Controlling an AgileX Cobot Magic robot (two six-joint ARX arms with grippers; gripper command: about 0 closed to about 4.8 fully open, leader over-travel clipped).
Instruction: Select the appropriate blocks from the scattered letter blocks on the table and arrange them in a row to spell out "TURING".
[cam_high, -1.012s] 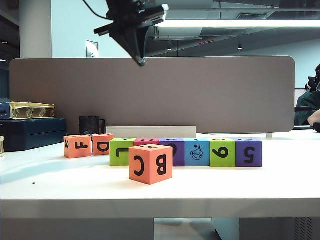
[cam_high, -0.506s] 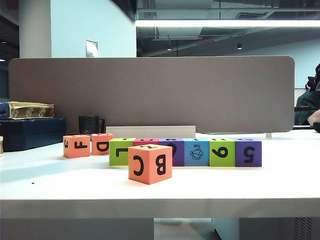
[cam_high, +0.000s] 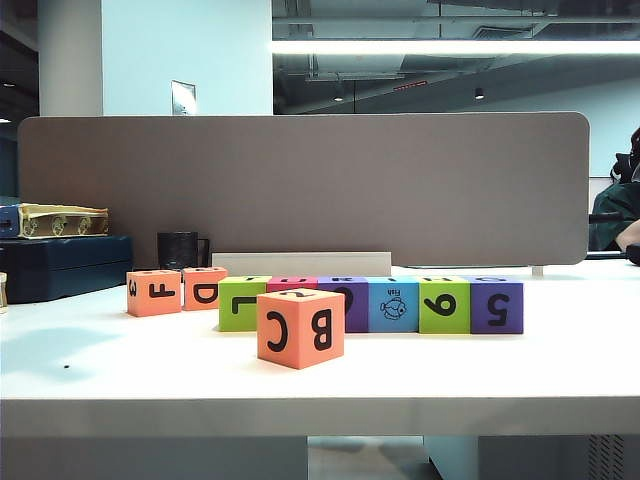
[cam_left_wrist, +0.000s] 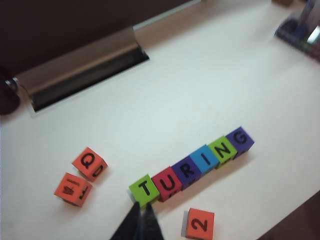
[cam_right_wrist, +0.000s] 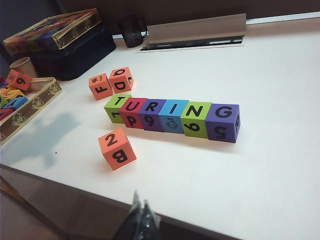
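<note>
The desk (cam_high: 520, 380), wide and white, carries all items; ref. landmark = the row. The row (cam_right_wrist: 172, 116): six cubes touching side to side, top faces reading T-U-R-I-N-G as seen in both wrist views. Order from the T end: lime green T block (cam_left_wrist: 144, 189), magenta U, purple R, blue I, lime green N, purple G block (cam_right_wrist: 223, 122). One orange cube (cam_high: 300, 326) sits apart, in front of the row nr. the T end, not touching. Two more orange cubes (cam_high: 177, 290) stand together just beyond the T end, clear of the row. Step in hand, by judgement: spelling complete; arms clear of the work. Left hand (cam_left_wrist: 141, 225): fingers pressed together, holding nothing, hanging well above the desk over the T end. Right hand (cam_right_wrist: 140, 220): fingers look closed w/ no gap visible, nothing held, off the desk edge on the near side of the row. Next move, by judgement: no further pick req'd; at most verify row alignment, keep both hands off the cubes.
</note>
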